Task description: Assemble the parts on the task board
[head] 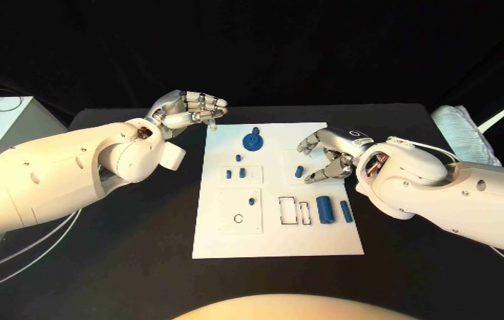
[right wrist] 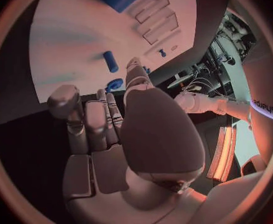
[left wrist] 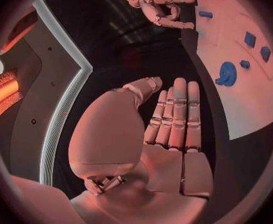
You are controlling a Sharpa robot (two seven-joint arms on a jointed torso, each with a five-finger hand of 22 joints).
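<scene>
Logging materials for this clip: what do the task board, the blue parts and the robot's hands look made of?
The task board looks like matt white plastic or coated sheet: flat, even, no glare. The blue parts, such as the round gear-like piece, look like moulded or printed plastic, uniform in colour with a dull sheen. The left hand and right hand look like silver metal or metallic-finished plastic, with bright highlights on their segments.

Bright overhead light on a dark scene; wrist views glow reddish, bend at edges, blur nearby.

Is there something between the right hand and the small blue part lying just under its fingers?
Nothing visible. The right hand hovers over the task board, and the small blue part lies uncovered beside its fingertips.
</scene>
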